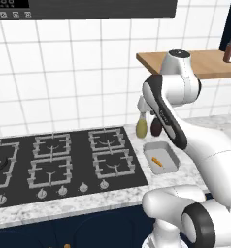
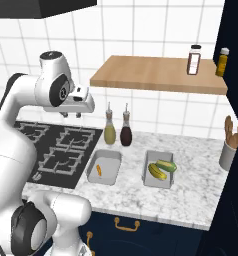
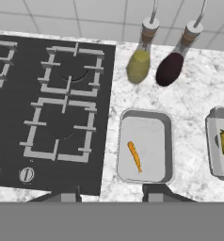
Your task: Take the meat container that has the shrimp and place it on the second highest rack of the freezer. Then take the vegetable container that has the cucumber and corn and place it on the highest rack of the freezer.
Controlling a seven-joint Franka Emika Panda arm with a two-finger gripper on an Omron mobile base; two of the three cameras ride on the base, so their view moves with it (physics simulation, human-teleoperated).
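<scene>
1. Pincer: two small dark finger tips at the bottom edge of the hand view, set apart with nothing between them, released, hanging above the table. In the right base view the white hand sits at upper left over the stove.
2. Meat container: grey rectangular tray with rounded corners and a raised rim, lower centre of the hand view, flat on the marble-speckled table, just beside the stove's right edge.
3. Shrimp: small slim orange curved piece lying inside that tray, left of its middle.
4. Vegetable container: same grey tray shape, centre right of the right base view, apart from the meat container on the same table.
5. Corn: stubby yellow bumpy cob in it; cucumber: green rod alongside, touching the corn.
6. Two glass bottles with thin spouts behind the trays: yellow-green oil bottle, dark bottle.
7. Stove: matte black top, grey square grates, round knobs.
8. Wooden shelf, upper centre of the right base view, smooth light wood against white tiles.
</scene>
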